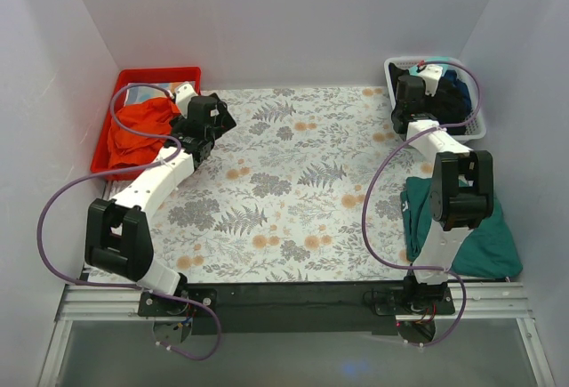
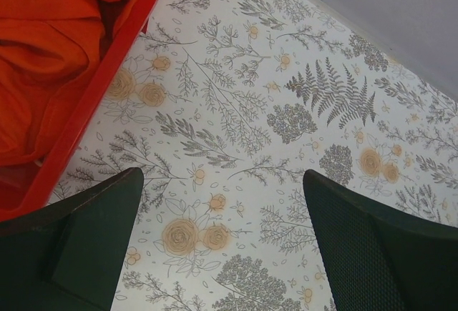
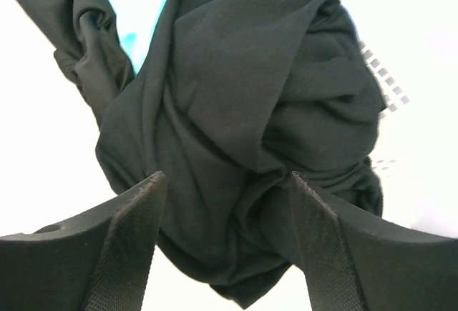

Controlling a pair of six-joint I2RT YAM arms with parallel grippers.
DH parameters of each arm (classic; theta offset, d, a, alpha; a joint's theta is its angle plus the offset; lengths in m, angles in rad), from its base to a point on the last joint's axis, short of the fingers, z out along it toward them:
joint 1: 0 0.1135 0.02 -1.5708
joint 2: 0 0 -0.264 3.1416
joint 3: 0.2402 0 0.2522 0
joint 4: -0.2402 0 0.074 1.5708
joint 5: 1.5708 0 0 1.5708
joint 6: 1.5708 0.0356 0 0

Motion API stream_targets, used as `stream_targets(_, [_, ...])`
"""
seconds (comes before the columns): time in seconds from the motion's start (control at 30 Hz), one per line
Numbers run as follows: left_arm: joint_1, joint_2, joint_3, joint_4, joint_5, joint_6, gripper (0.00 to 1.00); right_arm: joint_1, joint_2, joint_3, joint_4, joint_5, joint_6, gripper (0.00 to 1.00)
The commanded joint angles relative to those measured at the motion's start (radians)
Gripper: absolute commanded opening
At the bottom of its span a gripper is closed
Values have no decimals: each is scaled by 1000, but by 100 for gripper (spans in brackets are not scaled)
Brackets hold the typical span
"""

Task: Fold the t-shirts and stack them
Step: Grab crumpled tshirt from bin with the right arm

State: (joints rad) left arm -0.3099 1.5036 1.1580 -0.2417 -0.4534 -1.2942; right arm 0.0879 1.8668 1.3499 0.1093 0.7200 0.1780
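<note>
black shirt (image 3: 243, 111)'s a crumpled wad between the right claw (image 3: 225, 182)'s spread fingers (image 3: 129, 254), turquoise shirt (image 3: 132, 39) behind. left claw (image 2: 223, 176) gapes too, red bin (image 2: 107, 75) left of it.

My left gripper (image 2: 222, 254) hangs, fingers (image 2: 93, 247) spread wide, over the floral tablecloth (image 2: 286, 75), just right of the red bin (image 2: 100, 82); crumpled orange fabric (image 2: 50, 61) lies inside that bin.

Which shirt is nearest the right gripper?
The black shirt in the white basket, right by its open fingers. The orange one is in the red bin, the teal one on the table.
</note>
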Motion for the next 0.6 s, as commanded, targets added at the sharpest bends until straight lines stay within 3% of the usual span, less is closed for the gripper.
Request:
stream_targets(0.0, [-5,0,0,22,24,7,93,1,2,-11,84,70,-28,76])
stream_targets(0.37, [-5,-31,-23,53,25,29,94,-17,172,104,121,102,-54,77])
stream_targets(0.57, [-5,-23,-24,51,15,39,94,-27,230,161,112,87,-68,42])
